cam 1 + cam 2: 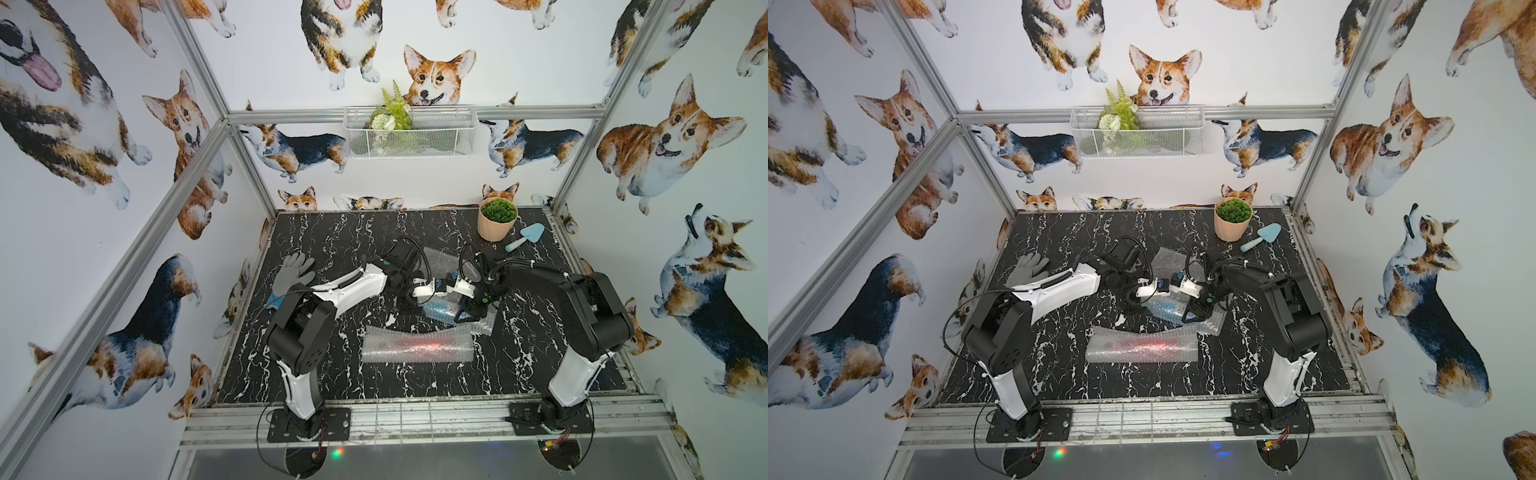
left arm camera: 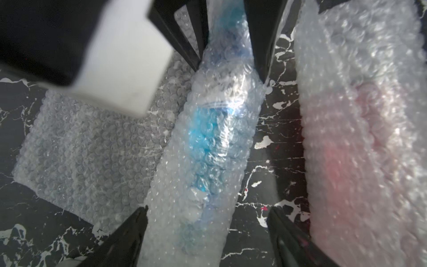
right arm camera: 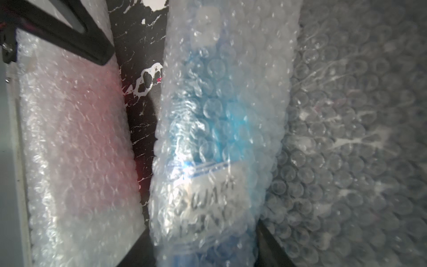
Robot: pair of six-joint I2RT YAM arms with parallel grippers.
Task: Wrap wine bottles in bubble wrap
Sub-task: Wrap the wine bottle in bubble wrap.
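The blue wine bottle (image 1: 439, 309) (image 2: 208, 138) (image 3: 221, 129) lies on the black marble table, rolled in bubble wrap (image 2: 87, 148) whose loose flat part spreads beside it. My left gripper (image 2: 208, 210) is open and straddles the roll, one finger at the wrap's edge and the other clear of it. At the other end my right gripper (image 3: 203, 238) (image 1: 466, 313) is shut on the wrapped blue bottle. The red-pink wine bottle (image 1: 419, 345) (image 1: 1142, 345) (image 2: 360, 150) lies nearer the front, enclosed in its own bubble wrap, touched by neither gripper.
A pink pot with a green plant (image 1: 496, 220) and a blue trowel (image 1: 525, 237) stand at the back right. A grey glove (image 1: 293, 272) lies at the left, by the left arm. A wire basket (image 1: 409, 131) hangs on the back wall.
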